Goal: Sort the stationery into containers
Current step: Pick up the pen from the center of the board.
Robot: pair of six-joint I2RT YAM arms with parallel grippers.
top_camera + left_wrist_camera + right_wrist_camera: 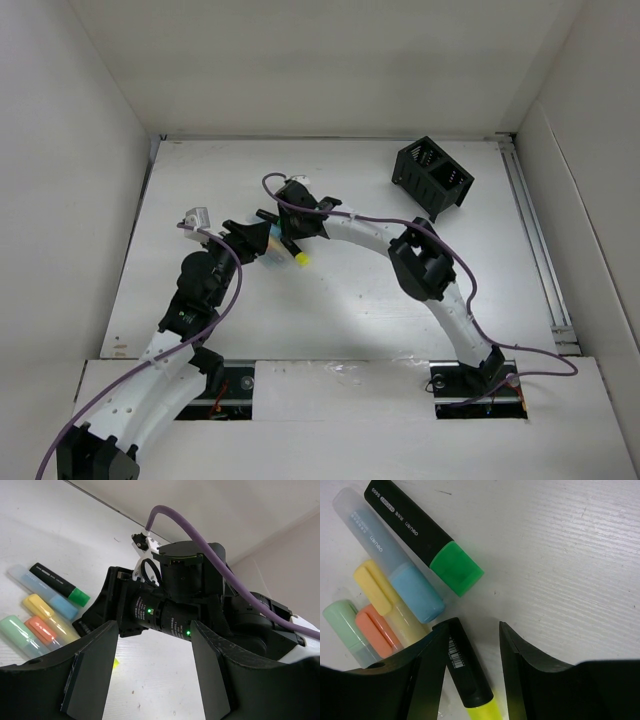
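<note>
Top cam, L to R: the left arm (190, 300) comes in from the bottom-left corner and bends toward the middle of the white table (400, 300). The left gripper (152, 630) has its jaws wide apart w/ nothing between them. Its wrist cam mostly sees the black wrist of the right arm (440, 290), which is just in front w/ two green LEDs lit and a purple cable (210, 555) looping over it.

The loose stationery sits right between the two grippers, mid-table. In the right wrist cam, L to R, there's a mint green highlighter (342, 620), an orange highlighter (377, 632), a pastel yellow highlighter (382, 597), a pale blue highlighter (395, 570) and a black highlighter w/ green cap (415, 530). All five lie flat, side by side and roughly parallel, each touching or nearly touching its neighbour.

One more, a black highlighter w/ yellow cap (465, 670), lies between the fingers of the right gripper (472, 630). It's snug against the left-hand finger in that view, w/ a clear gap to the other one. So those jaws are spread too and not squeezing it. Its barcode faces up.

Far right at the back is the black mesh organizer (432, 178). It's turned at an angle to the table edges and well apart from the highlighters and both grippers.
</note>
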